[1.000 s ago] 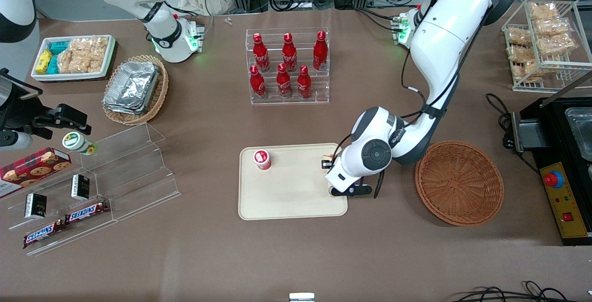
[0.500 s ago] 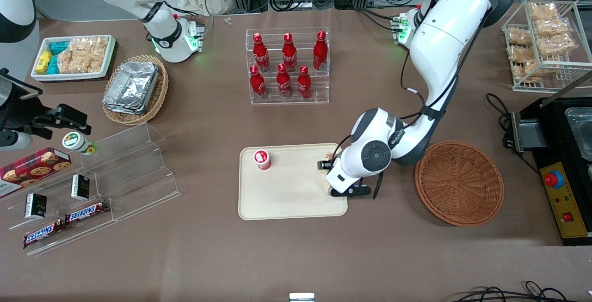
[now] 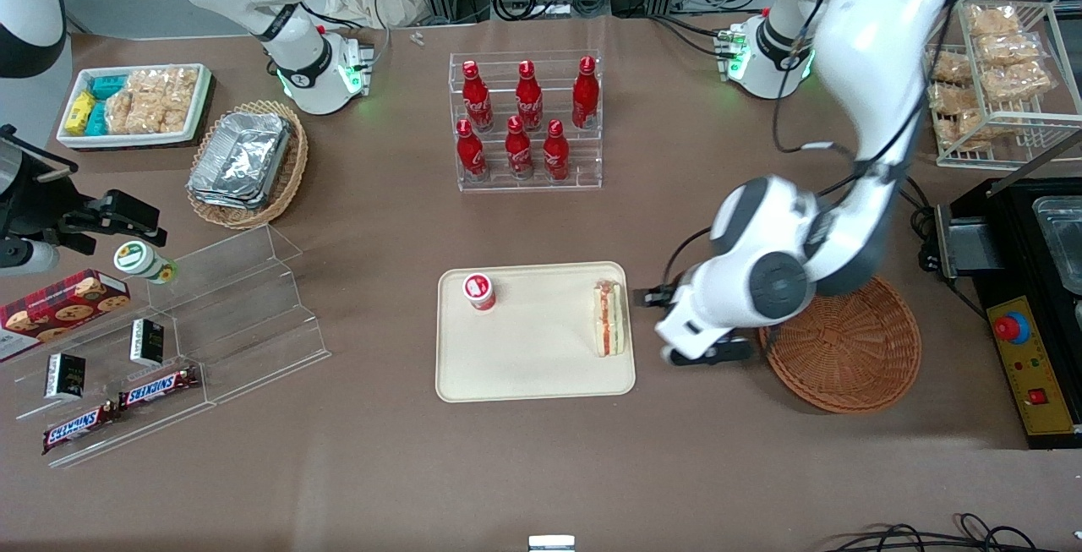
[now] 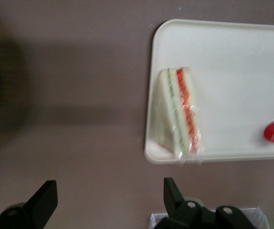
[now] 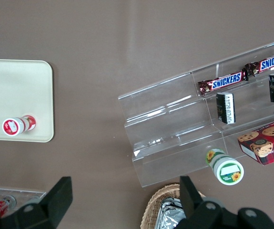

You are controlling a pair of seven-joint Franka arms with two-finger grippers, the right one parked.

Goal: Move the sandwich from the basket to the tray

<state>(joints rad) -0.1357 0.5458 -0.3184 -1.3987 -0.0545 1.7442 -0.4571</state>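
Gripper (image 4: 107, 202) open beside tray (image 3: 524, 370), sandwich (image 3: 609, 318) lengthwise along its edge

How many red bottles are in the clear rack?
6: three on the upper step, three on the lower. None seem hidden. The gripper, open, hangs between tray and basket.
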